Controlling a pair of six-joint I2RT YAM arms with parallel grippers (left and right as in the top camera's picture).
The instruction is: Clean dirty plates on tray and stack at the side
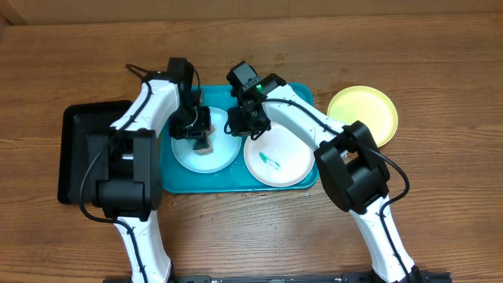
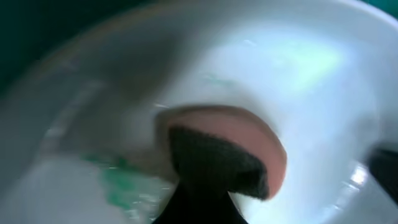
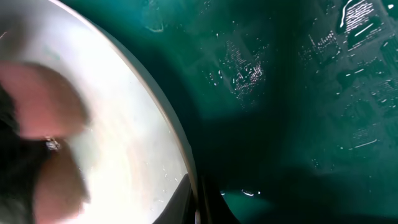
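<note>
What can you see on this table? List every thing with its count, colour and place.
teal tray: one, teal-blue, table centre
light blue plate: one, pale blue, tray's left half
white plate: one, white, tray's right half
yellow-green plate: one, on table right of tray
smears: several, teal-green, on both tray plates
black tray: one, black, left of teal tray
sponge: one, pink with dark face, on light blue plate
table: one, brown wood
left gripper: one, black, shut on sponge
right gripper: one, black, apparently pinching light blue plate's rim

A brown wood-grain tabletop (image 1: 440, 196) fills the whole frame under even light; a lighter band (image 1: 393, 5) runs along the upper edge.
</note>
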